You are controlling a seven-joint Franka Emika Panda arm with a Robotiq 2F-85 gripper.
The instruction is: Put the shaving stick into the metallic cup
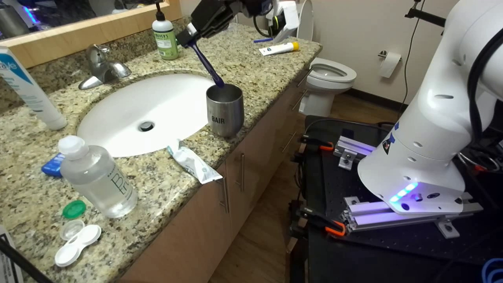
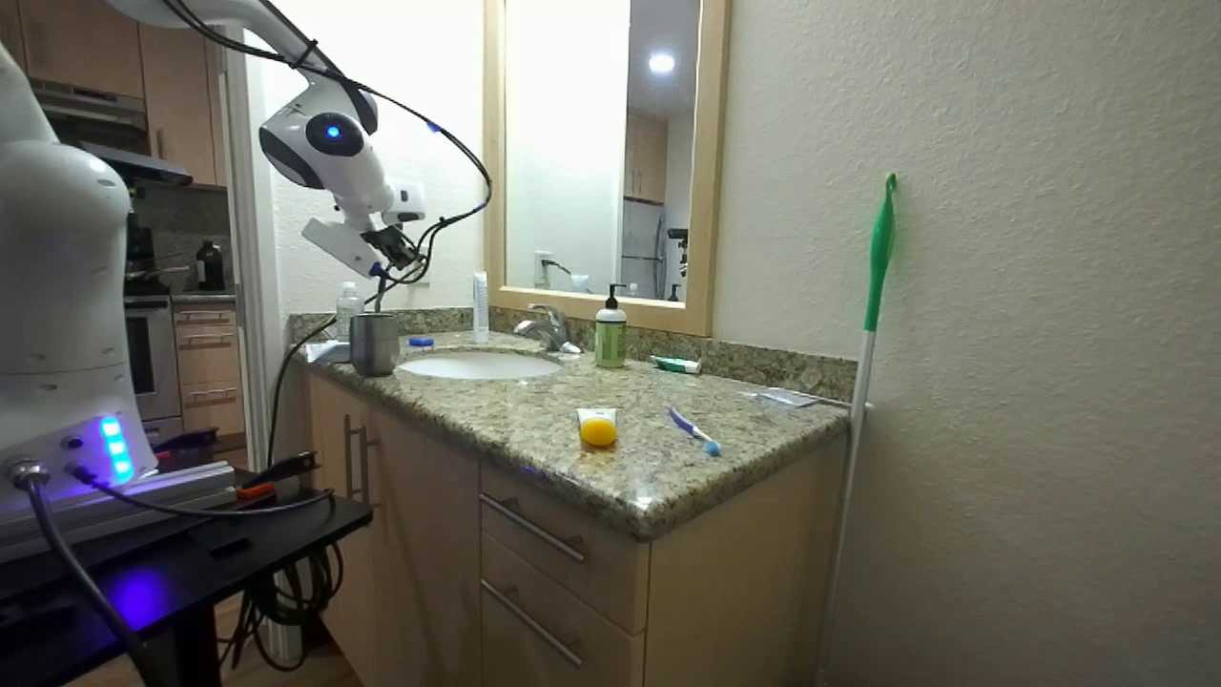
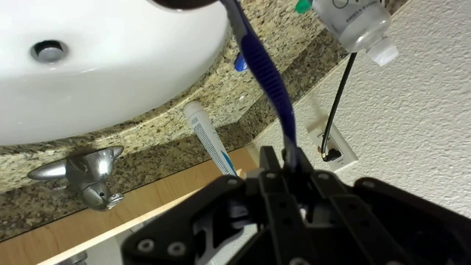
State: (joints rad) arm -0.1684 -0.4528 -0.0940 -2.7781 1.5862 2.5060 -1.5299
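Where the speckled counter (image 1: 157,181) is cut by the left edge of an exterior view, a white-and-blue squeeze tube (image 1: 29,90) is stood on its cap. In front of it are placed, in order, a small blue object (image 1: 51,165), a clear bottle (image 1: 100,177) capped in white, a green disc and a white two-lobed case. The sink (image 1: 180,102) is set beyond these, with a chrome faucet (image 1: 100,68) fixed at its back and a green-labelled pump bottle (image 1: 167,41) stood farther along. A crumpled white tube (image 1: 194,163) is laid at the front edge of the counter. By the gripper (image 1: 188,38), the upper end of the dark purple shaving stick (image 1: 207,65) is grasped: the jaws are held narrow about it, as is also seen at the fingers (image 3: 269,159) in the wrist view. The stick is tilted, its lower end being shown at the mouth of the metallic cup (image 1: 225,112); whether the rim is passed cannot be told. The cup, marked "BAIR", is stood upright between the sink and the front edge of the counter. Farther right, a yellow-capped tube (image 1: 279,48) is laid near the far end, a toilet (image 1: 332,82) and a paper roll (image 1: 390,65) are seen past it, and the robot base (image 1: 412,157) is mounted above a black table (image 1: 353,255)
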